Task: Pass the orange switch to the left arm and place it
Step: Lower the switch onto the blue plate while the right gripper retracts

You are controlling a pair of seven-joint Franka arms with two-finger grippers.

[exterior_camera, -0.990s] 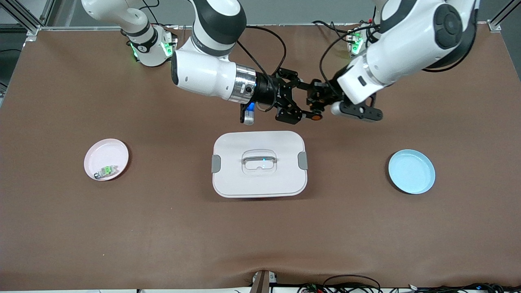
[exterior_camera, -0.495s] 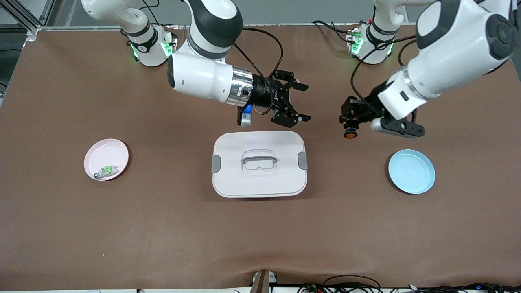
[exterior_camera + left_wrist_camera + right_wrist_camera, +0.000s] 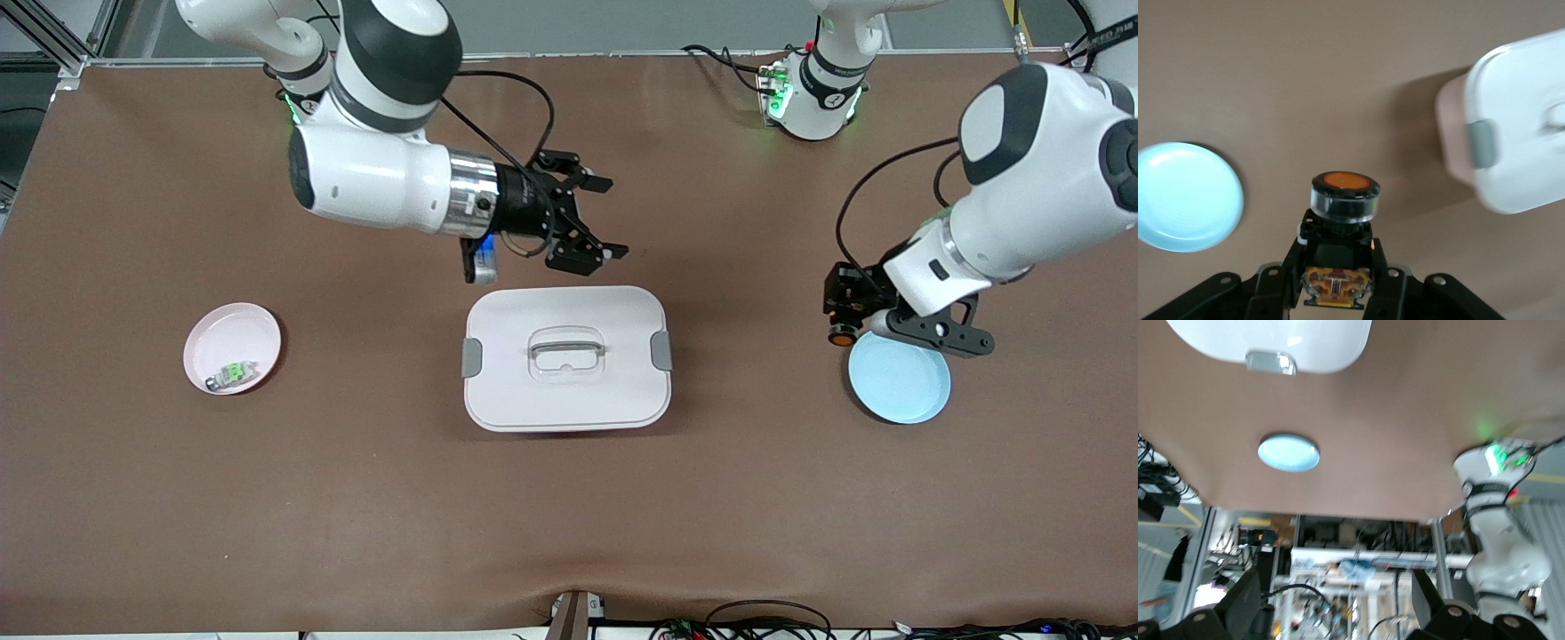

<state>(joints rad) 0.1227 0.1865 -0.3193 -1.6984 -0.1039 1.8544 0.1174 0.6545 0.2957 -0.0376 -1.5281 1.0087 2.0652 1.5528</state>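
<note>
A white box (image 3: 566, 357) with grey side latches and a recessed lid handle sits at the middle of the brown counter (image 3: 356, 498), lying between the two plates. Toward the right arm's end from the box rests a pink plate (image 3: 222, 333) carrying a small green-topped switch (image 3: 233, 373); toward the left arm's end from the box lies a blue plate (image 3: 900, 378), bare inside.

The orange switch (image 3: 1342, 197) is a small black component with a round orange button face set in a clear collar; copper-coloured contacts show at its base.

The left tool (image 3: 845, 311) is clamped narrowly on the switch's black body and holds it in the air, button face tilted upward, over the counter just beside the blue plate's rim on the side facing the box. The right tool (image 3: 594, 218) hangs with its jaws spread wide and nothing between them, over the counter beside the box's edge farther from the front camera.
</note>
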